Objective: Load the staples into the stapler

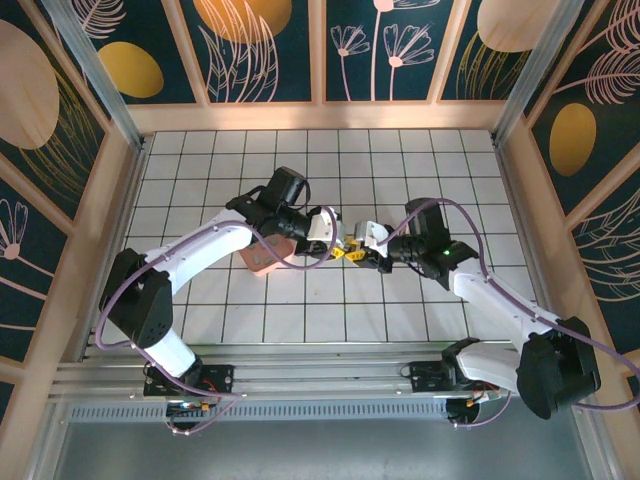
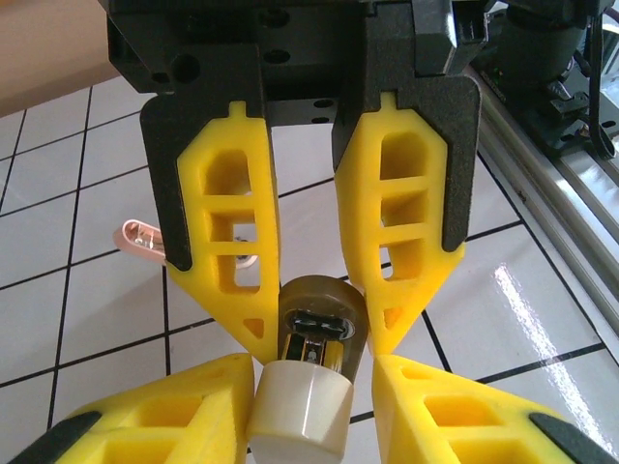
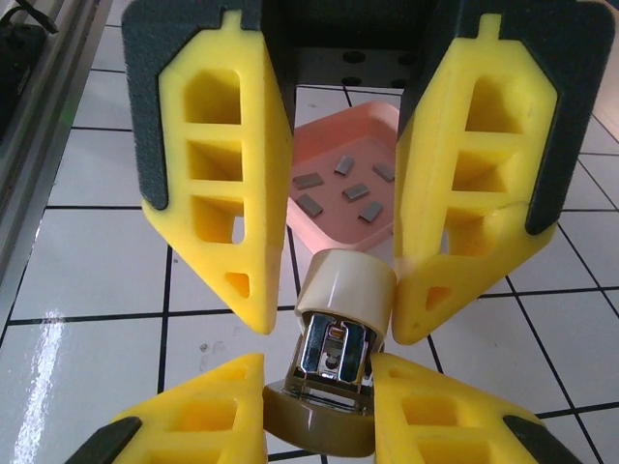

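Note:
The stapler (image 2: 302, 411) hangs between both grippers above the tiles at mid-table. It has a beige cap (image 3: 345, 282), a chrome magazine and an olive-brown base (image 2: 324, 302). My left gripper (image 2: 324, 348) is closing on the beige end, with its yellow fingertips on either side of it. My right gripper (image 3: 334, 324) is closed around the brown end from the opposite side. The two grippers (image 1: 352, 250) meet tip to tip. Several small grey staples (image 3: 338, 188) lie loose in the pink tray (image 3: 319, 237) just behind the stapler.
The pink tray (image 1: 265, 258) sits on the white tiled table under the left arm's forearm. A metal rail (image 2: 571, 184) runs along the near edge by the arm bases. Wooden walls enclose the table at left, right and back.

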### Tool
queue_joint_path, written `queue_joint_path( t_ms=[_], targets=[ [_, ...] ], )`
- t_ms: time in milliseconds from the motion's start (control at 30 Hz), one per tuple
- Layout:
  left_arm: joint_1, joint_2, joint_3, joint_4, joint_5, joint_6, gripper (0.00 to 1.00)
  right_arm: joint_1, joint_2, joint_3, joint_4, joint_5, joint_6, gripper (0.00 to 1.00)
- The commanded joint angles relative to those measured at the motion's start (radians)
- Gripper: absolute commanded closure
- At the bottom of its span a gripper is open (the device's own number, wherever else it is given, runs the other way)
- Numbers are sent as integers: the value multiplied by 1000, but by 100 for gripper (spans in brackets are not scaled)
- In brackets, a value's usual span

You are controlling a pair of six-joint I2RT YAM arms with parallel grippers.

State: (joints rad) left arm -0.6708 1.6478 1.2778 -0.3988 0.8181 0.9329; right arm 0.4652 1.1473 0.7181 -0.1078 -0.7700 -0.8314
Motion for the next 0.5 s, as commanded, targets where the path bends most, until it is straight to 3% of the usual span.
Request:
queue_joint_path(
  t_ms=[0, 267, 467],
  targets=[
    [-6, 20, 29, -41, 29, 32, 69, 7, -33, -3, 64, -16, 9, 94],
    [-6, 10, 26, -76, 25, 25, 89, -16, -93, -75, 95, 8, 34, 93],
    [6, -1, 25, -86, 38, 1, 96, -58, -148, -134, 135, -2, 72, 91]
  ],
)
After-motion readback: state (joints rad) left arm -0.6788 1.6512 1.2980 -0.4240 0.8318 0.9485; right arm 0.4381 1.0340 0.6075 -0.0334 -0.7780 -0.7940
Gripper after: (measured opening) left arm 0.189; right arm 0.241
